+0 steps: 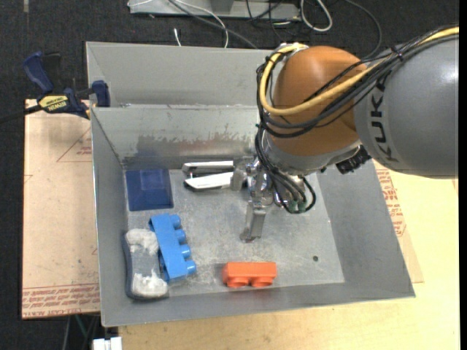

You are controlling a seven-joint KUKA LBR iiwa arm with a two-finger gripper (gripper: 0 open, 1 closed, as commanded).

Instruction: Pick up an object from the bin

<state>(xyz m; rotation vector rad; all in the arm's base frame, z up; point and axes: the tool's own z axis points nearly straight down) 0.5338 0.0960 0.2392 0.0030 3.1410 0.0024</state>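
Looking down on the bin: arm (416, 100) comes in from the right, its orange cover (314, 86) wrapped in yellow and black cables (292, 111).

Bin (182, 71): grey metal, sloping walls. Its floor (306, 224) is scuffed and speckled, and mostly bare on the right half.

Gripper (252, 233) hangs low over bare floor near the middle, pointing down and over no object. Claw state: cannot tell from this angle.

Nearest things:
- Orange brick (249, 274), near and in front of the gripper, apart from it, close to the front wall. Lies flat, long axis left-right along that wall.
- Silver clip (210, 175), behind and left of the gripper, near the back wall. Long axis also left-right, with its right end under the wrist.

Left side:
- White-grey wad (142, 268) in the front left corner.
- Blue brick (174, 246) touching the wad, long axis running front to back, slightly slanted.
- Dark blue block (149, 188) just behind them, flat.

Room: dark floor (73, 6) behind the bin, with cords (321, 9) trailing across it.
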